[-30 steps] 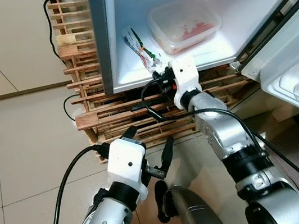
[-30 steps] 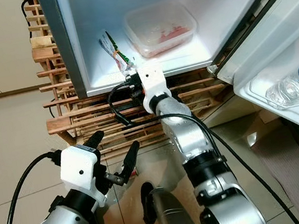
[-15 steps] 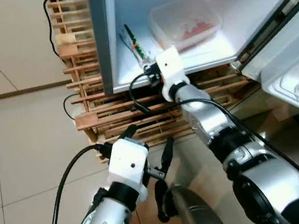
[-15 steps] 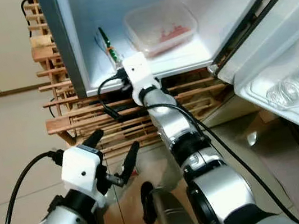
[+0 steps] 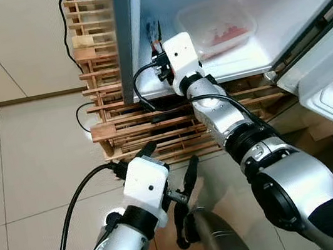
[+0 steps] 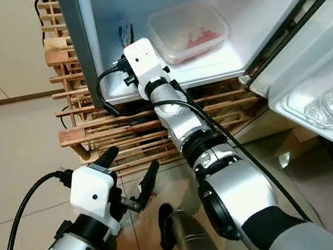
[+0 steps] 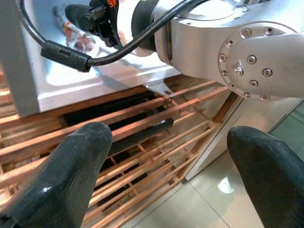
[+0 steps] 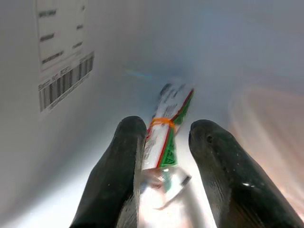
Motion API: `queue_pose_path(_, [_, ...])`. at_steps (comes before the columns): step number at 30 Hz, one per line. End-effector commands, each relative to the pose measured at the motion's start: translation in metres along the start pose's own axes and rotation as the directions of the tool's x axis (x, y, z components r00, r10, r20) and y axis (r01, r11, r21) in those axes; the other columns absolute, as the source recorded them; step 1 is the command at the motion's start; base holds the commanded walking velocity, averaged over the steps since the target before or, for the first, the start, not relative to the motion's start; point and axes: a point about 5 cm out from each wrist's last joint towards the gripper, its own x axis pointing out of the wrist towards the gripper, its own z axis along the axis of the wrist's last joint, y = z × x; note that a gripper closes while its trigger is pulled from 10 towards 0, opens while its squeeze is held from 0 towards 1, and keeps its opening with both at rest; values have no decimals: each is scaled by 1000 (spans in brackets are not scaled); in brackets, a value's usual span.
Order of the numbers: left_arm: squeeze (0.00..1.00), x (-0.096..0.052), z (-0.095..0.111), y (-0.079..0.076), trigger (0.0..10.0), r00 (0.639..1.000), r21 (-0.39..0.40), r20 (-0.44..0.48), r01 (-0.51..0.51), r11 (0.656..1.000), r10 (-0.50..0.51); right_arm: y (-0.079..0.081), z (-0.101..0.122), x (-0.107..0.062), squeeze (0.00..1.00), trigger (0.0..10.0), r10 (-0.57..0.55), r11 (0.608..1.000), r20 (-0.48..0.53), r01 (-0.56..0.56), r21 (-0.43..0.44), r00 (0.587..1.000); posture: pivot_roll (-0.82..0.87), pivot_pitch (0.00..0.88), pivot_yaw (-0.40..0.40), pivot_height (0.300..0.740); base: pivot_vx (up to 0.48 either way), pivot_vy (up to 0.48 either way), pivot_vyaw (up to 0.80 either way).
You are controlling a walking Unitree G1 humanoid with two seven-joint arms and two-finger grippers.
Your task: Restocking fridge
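Right arm has pushed further into the fridge since a second ago, packet carried in with it.

Placing step: fridge [image 5: 278, 31] open on a wooden pallet [image 5: 123, 129], plastic food tub [image 5: 218, 28] on the shelf [image 6: 208, 67]. Right hand [image 8: 164, 156] open around the wrapped packet [image 8: 166, 137] on the shelf by the left wall. Left hand [image 7: 166, 161] spread, idle low. Next: withdraw.
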Motion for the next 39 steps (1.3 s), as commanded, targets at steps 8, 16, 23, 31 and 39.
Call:
queue_pose_path(8, [0, 23, -10, 33, 10000, 998, -52, 7, -65, 997, 66, -14, -12, -37, 0, 10000, -60, 995, 108, 50, 91, 992, 99, 169, -147, 732, 0, 0, 0])
queue_pose_path(16, [0, 36, -20, 90, 10000, 942, -67, 8, -335, 940, 337, -36, -22, -96, 0, 10000, -170, 983, 101, 162, 83, 980, 34, 19, -91, 732, 0, 0, 0])
queue_pose_path(23, [0, 51, -16, 103, 10000, 940, 24, 59, -337, 941, 335, -68, -70, -148, 0, 10000, -346, 935, -102, 352, 43, 933, 36, 0, -91, 732, 0, 0, 0])
queue_pose_path(31, [0, 44, -28, 111, 10000, 937, 53, 56, -347, 936, 344, -79, -105, -206, 0, 10000, -449, 875, -272, 481, 59, 851, 2, 0, -46, 732, 0, 0, 0])
queue_pose_path(39, [0, 40, -38, 100, 10000, 942, -1, 61, -329, 944, 329, -73, -103, -196, 0, 10000, -411, 891, -268, 446, 82, 871, -29, 0, -35, 732, 0, -111, 0])
